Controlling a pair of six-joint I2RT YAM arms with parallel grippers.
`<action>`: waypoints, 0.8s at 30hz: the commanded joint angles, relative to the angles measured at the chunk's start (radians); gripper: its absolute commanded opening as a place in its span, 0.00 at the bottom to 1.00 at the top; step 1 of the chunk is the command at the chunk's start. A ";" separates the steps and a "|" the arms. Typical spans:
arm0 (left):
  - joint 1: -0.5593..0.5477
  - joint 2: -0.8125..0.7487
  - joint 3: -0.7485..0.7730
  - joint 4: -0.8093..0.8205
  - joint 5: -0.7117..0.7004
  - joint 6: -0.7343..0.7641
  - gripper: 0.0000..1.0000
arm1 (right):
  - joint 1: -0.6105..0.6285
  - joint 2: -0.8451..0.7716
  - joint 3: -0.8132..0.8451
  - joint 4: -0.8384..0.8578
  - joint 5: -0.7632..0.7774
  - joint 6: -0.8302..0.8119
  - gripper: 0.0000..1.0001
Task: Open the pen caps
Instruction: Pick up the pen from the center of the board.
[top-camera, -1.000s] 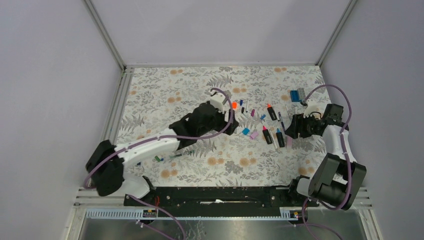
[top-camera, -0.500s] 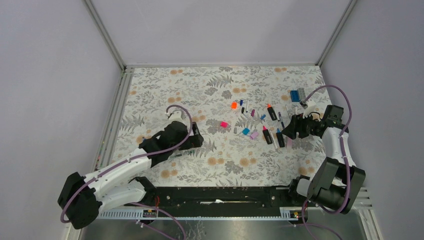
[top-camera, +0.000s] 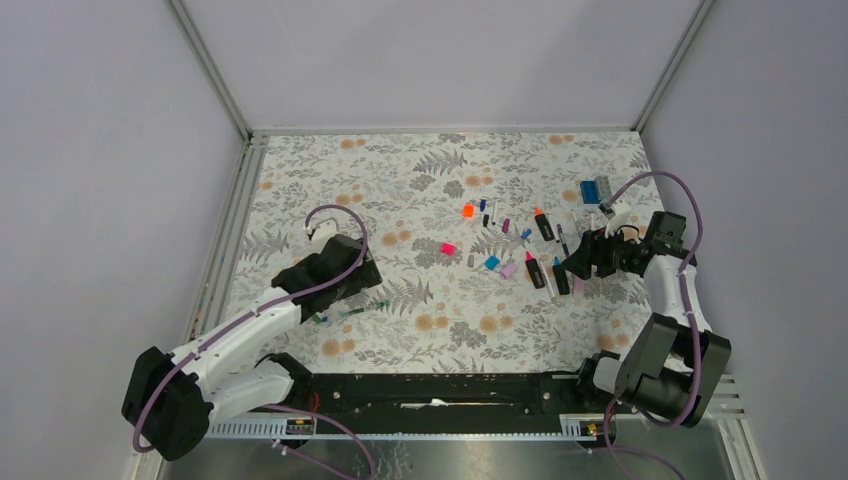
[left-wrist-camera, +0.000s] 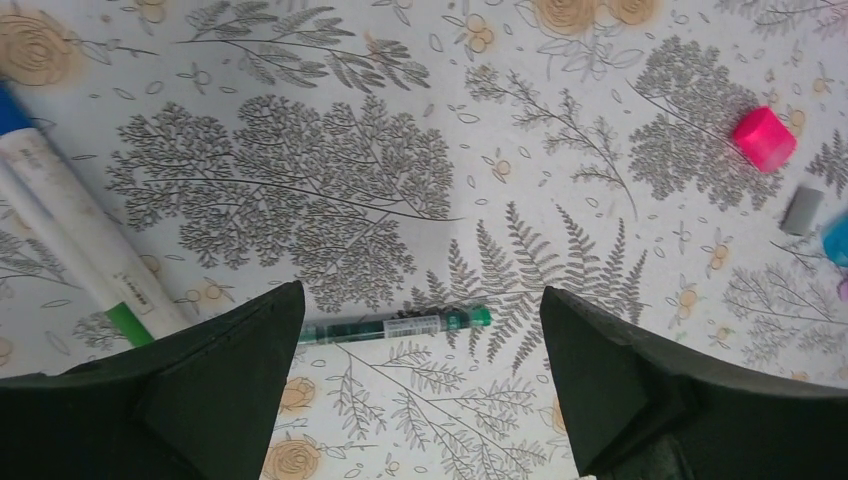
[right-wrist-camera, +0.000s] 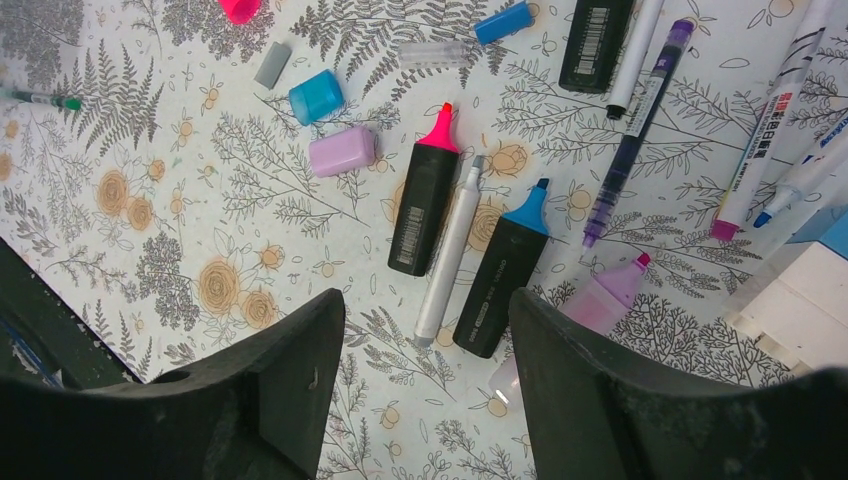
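My left gripper (top-camera: 368, 290) is open and empty, low over the cloth. In the left wrist view (left-wrist-camera: 420, 400) a thin green pen (left-wrist-camera: 400, 325) lies crosswise just beyond its fingertips. A loose pink cap (left-wrist-camera: 763, 138) lies far right; it also shows in the top view (top-camera: 447, 247). My right gripper (top-camera: 575, 266) is open and empty (right-wrist-camera: 425, 400) above two uncapped black highlighters, one pink-tipped (right-wrist-camera: 425, 205), one blue-tipped (right-wrist-camera: 505, 270), with a silver pen (right-wrist-camera: 450, 255) between them. Loose blue (right-wrist-camera: 316, 96), lilac (right-wrist-camera: 342, 151) and grey (right-wrist-camera: 271, 64) caps lie beyond.
An orange cap (top-camera: 468, 211) and an orange-tipped highlighter (top-camera: 543, 225) lie farther back. A translucent pink highlighter (right-wrist-camera: 600, 300), a purple pen (right-wrist-camera: 635, 140) and white pens (right-wrist-camera: 765, 130) lie at my right gripper's right. A blue block (top-camera: 589, 190) stands back right. A white pen (left-wrist-camera: 70, 240) lies left of the green pen.
My left arm has pulled back from the cap cluster to the near left, over the green pen. A pink cap now lies in the middle. The right gripper has hardly moved.
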 joint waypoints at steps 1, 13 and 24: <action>0.005 -0.022 0.024 -0.038 -0.106 -0.014 0.99 | -0.004 0.010 -0.007 0.026 -0.018 -0.007 0.68; 0.037 -0.134 -0.095 -0.006 -0.175 -0.070 0.99 | -0.004 0.019 -0.021 0.045 -0.008 -0.023 0.69; 0.165 -0.140 -0.087 -0.007 -0.155 0.004 0.99 | -0.004 0.017 -0.021 0.044 -0.030 -0.026 0.69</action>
